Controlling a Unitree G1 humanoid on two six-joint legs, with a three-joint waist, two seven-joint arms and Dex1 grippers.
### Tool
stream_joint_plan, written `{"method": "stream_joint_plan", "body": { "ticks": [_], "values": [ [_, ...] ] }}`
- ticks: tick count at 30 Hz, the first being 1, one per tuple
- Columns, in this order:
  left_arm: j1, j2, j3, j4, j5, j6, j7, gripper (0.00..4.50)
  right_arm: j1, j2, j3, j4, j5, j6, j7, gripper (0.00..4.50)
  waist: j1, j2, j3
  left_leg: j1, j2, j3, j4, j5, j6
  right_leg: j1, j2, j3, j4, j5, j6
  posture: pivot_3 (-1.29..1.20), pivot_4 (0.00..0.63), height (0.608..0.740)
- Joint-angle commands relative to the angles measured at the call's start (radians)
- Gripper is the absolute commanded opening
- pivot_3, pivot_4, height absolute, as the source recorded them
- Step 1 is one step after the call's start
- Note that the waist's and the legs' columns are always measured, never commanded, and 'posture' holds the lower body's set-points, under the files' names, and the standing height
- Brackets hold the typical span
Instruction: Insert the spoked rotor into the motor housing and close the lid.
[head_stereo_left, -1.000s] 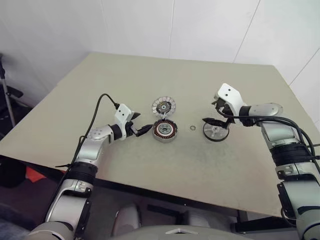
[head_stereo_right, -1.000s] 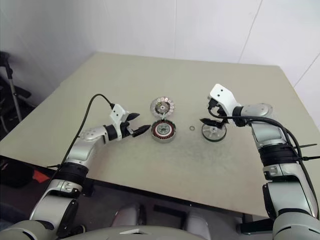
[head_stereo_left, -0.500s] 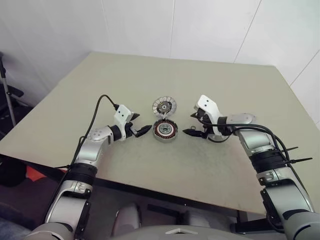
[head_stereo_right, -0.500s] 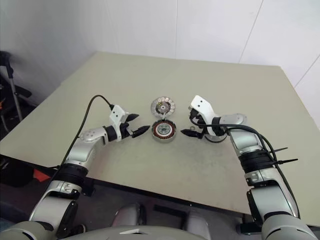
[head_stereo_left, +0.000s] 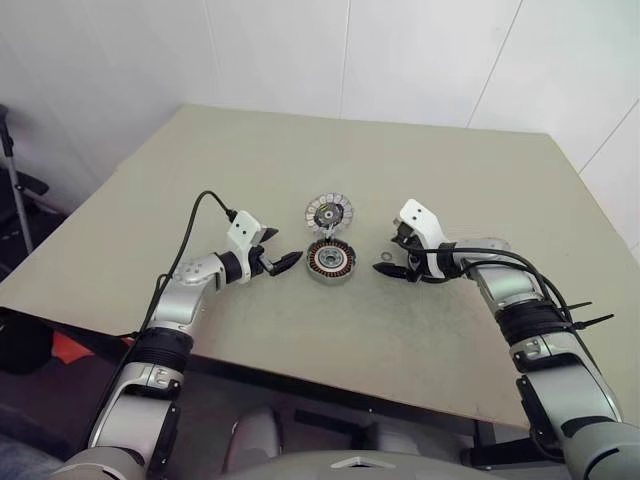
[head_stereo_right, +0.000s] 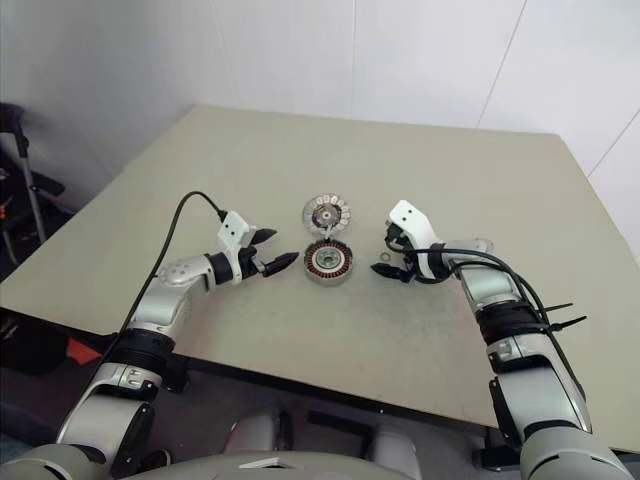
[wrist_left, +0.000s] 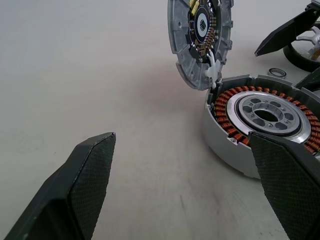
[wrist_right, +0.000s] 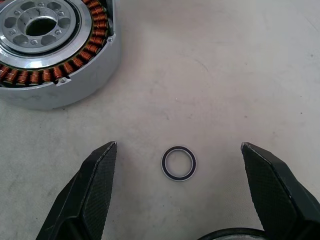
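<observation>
While the lid lies swung back, the housing is exposed for loading.

Motor housing (head_stereo_left: 330, 261): sits flat at mid-table with its copper windings facing up and nothing dropped in.

Lid (head_stereo_left: 328, 212): lies ribbed-face up just behind the housing, joined to it at the housing's far rim; judged left open so the rotor can go in first.

Spoked rotor (wrist_left: 306, 46): on the table beyond the small ring, at the right hand's side, partly hidden behind that arm; not inserted.

Small ring (wrist_right: 178, 162): loose on the table between the housing and the rotor, apart from both.

Left gripper (head_stereo_left: 281, 262): fingers spread and holding nothing; forearm low over the table, tips aimed nearly level at the housing's left flank and just short of it, probably ready to steady the puck.

Right gripper (head_stereo_left: 393, 260): fingers spread wide, nothing between them; wrist angled down and toward the housing, tips low over the table with the ring lying between them.

Stage (judgement): pick-up not begun; the rotor lies behind the right fingertips, so that hand looks aimed at the small ring instead.
</observation>
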Motion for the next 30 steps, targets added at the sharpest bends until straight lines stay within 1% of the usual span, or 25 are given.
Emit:
{"method": "stream_joint_plan", "body": {
  "ticks": [1,7,9,11,17,30],
  "values": [
    [-0.010,0.007,0.011,-0.037,-0.004,-0.007,0.005,4.50,0.004,-0.011,-0.005,0.010,-0.006,0.003,-0.005,4.49,0.000,0.000,0.000,0.000,0.000,0.000,0.000,0.000,0.000,0.000,0.000,0.000,0.000,0.000,0.000,0.00,0.000,0.740],
    [-0.010,0.009,0.011,-0.034,-0.003,-0.008,0.004,4.50,0.026,-0.021,-0.007,-0.054,0.004,0.034,0.007,4.49,0.001,0.000,0.000,0.000,0.000,0.000,0.000,0.000,0.000,0.000,0.000,0.000,0.000,0.000,0.000,0.00,0.000,0.740],
    [-0.011,0.008,0.011,-0.032,-0.003,-0.009,0.004,4.50,0.031,-0.023,-0.006,-0.072,0.007,0.047,0.011,4.08,0.001,0.000,0.000,-0.001,0.000,0.000,-0.001,0.000,0.000,-0.001,0.000,0.000,0.000,0.000,0.000,0.00,0.000,0.740],
    [-0.012,0.007,0.011,-0.030,-0.003,-0.010,0.005,4.50,0.040,-0.026,-0.001,-0.090,0.005,0.060,0.016,3.54,0.001,0.000,0.000,-0.001,0.000,0.000,-0.001,0.000,0.000,-0.001,0.000,0.000,0.000,0.000,0.000,0.00,0.000,0.740],
    [-0.012,0.004,0.009,-0.028,-0.003,-0.009,0.005,4.50,0.050,-0.034,-0.001,-0.154,0.008,0.101,0.027,3.54,0.002,0.000,0.000,-0.002,0.000,0.000,-0.001,0.000,0.000,-0.001,0.000,0.000,-0.001,0.000,0.000,0.00,0.000,0.740],
    [-0.003,0.001,0.008,-0.036,-0.005,-0.007,0.009,4.50,0.050,-0.037,0.017,-0.176,-0.006,0.185,0.024,3.54,0.002,0.000,0.000,-0.002,0.000,0.000,-0.002,0.000,0.000,-0.001,0.000,0.000,-0.001,0.000,0.000,0.00,0.000,0.740]
  ]
}}
